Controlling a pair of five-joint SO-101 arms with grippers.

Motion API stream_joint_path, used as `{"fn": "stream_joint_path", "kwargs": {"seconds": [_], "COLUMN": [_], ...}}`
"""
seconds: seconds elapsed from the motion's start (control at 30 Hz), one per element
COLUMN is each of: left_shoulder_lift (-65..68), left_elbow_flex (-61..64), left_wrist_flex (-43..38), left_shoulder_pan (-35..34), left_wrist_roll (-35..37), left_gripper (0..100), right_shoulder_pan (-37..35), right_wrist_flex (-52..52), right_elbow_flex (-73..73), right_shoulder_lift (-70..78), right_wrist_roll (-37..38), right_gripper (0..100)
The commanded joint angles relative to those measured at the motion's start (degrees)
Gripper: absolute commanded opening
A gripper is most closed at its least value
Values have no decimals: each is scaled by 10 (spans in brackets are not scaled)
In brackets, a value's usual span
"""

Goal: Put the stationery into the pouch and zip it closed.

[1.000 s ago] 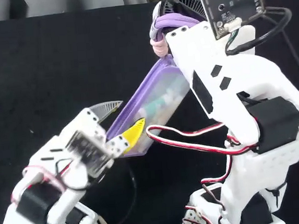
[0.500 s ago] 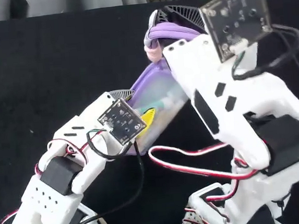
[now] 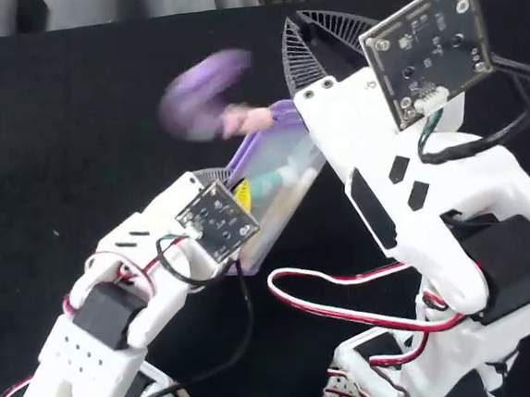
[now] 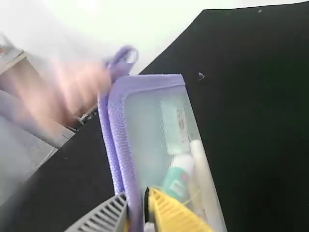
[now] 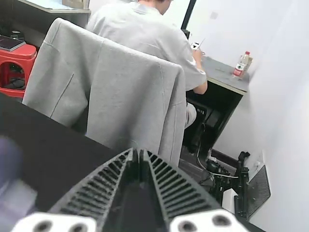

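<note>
1. Pinches the pouch (image 3: 278, 183) at its lower end in the left tool (image 4: 140, 203), fingers closed down on the purple seam.
2. Carries the pouch lifted off the black desk (image 3: 62, 105), tilted, with the held end lowest.
3. Shows stationery (image 4: 178, 179) already inside through the clear wall: a teal-and-white piece and a pale stick beside it, lying toward the held end.
4. Leaves the purple loop (image 3: 202, 92) and a pink charm (image 3: 244, 120) at the upper end free of both tools.
5. Holds the right tool (image 5: 140, 157) near the pouch's upper end but apart from it, fingers pressed together with nothing between them.
6. Cannot tell whether the zip is open or drawn.
7. Judged by its looks: light, soft and floppy, likely to sag and swing from a single pinch. Smooth plastic wall probably slippery, fabric seam the surer hold.
8. For zipping, probably best to pin one end by the seam and take the puller or the loop with the other tool, drawing along the seam and not across it.
9. Risks bunching the soft body under too little tension, and spilling the contents if tipped open-side down.
</note>
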Motion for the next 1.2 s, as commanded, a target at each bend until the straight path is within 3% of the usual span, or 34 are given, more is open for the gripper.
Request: {"fn": "stream_joint_path", "kwargs": {"seconds": [0.0,0.2,0.43,0.7,0.87,1.03,1.17], "left_shoulder_lift": [-66,-242,-419,-424,-424,-424,-424], "left_elbow_flex": [-45,-87,-59,-50,-49,-36,-33], "left_wrist_flex": [101,232,317,377,377,378,375], "left_shoulder_pan": [1,1,-6,-5,-5,-5,0], "left_wrist_roll": [-5,0,43,69,71,75,75], "left_gripper": [28,28,28,28,28,28,28], "right_shoulder_pan": [31,79,93,85,-29,-185,-246], "right_wrist_flex": [-13,-24,-21,-11,84,194,232], "right_elbow_flex": [-2,-1,-5,-18,-78,-113,-72], "right_shoulder_lift": [-7,-7,17,49,51,51,51], "right_wrist_roll": [6,6,6,-31,-8,62,91], "right_gripper": [11,11,11,48,185,190,191]}}
